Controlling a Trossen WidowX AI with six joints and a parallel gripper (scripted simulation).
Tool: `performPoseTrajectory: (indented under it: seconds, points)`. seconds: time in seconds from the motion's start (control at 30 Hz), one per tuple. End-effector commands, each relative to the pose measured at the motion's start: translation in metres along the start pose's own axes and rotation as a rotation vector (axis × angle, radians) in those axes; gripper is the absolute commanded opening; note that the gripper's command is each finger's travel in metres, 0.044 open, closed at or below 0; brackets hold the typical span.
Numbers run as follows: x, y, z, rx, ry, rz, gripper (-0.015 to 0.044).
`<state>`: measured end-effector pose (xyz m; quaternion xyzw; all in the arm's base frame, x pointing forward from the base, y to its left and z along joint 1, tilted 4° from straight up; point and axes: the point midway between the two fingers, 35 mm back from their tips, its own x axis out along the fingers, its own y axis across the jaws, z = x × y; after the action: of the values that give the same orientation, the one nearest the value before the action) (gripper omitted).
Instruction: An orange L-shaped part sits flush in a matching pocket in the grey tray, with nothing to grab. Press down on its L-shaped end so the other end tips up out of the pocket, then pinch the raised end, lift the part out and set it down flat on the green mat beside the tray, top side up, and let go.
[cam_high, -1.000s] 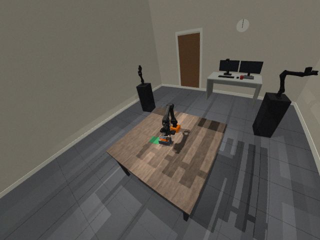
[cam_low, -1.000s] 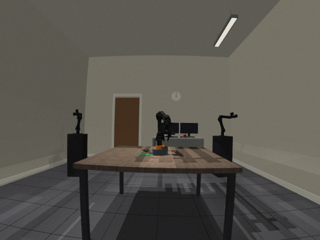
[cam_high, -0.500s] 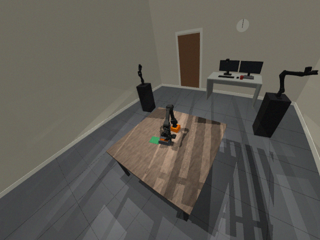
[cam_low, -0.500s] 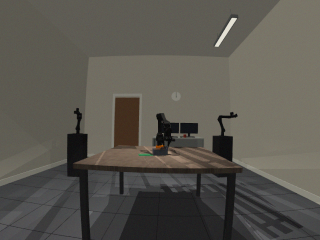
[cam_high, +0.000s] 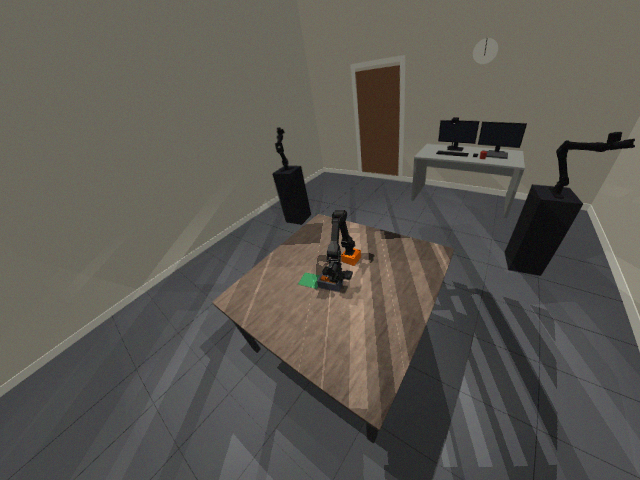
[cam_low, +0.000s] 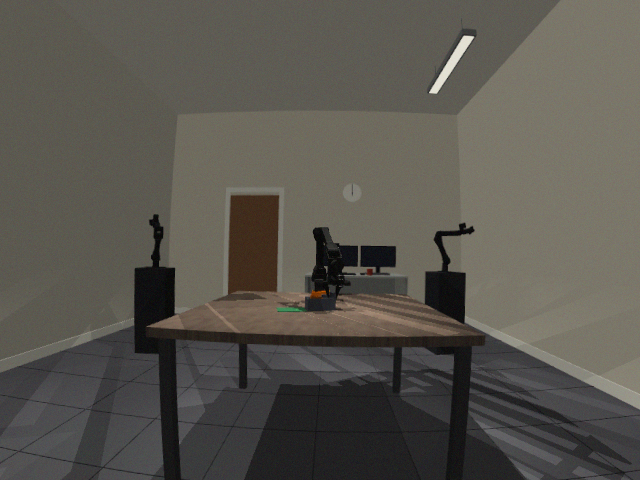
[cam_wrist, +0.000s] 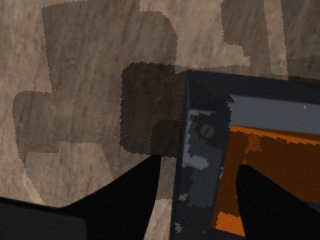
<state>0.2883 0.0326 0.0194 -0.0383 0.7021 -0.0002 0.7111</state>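
The grey tray (cam_high: 330, 286) (cam_low: 320, 304) (cam_wrist: 270, 110) stands on the table. The orange part (cam_high: 325, 277) (cam_wrist: 275, 157) lies in it; in the wrist view its edges look slightly askew to the tray's. I cannot tell whether it is flush or tipped. My gripper (cam_high: 336, 279) (cam_low: 333, 295) (cam_wrist: 199, 168) is partly open and empty above the tray's edge. In the wrist view, the left fingertip is over the table just outside the tray wall and the right one is over the orange part, hiding some of it. The green mat (cam_high: 308, 280) (cam_low: 288, 310) lies flat beside the tray, outside the wrist view.
An orange block (cam_high: 351, 257) is at the arm's base, behind the tray. The wooden table (cam_high: 289, 320) (cam_low: 248, 322) carries the arm, tray and mat. Two other arms stand on black pedestals (cam_high: 542, 227) (cam_high: 292, 196) off the table.
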Motion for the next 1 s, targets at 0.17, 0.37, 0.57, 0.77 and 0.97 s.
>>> performPoseTrajectory:
  seconds: [0.17,0.37,0.57,0.77,0.97]
  points:
    - [0.019,0.0,-0.003,-0.005,0.015,-0.001,0.018]
    - [0.021,0.0,-0.003,-0.005,0.015,-0.001,0.018]
    - [0.021,0.0,-0.003,-0.005,0.015,-0.001,0.018]
    - [0.021,0.0,-0.003,-0.005,0.015,-0.001,0.018]
    - [0.017,0.0,-0.001,0.0,0.003,0.003,0.018]
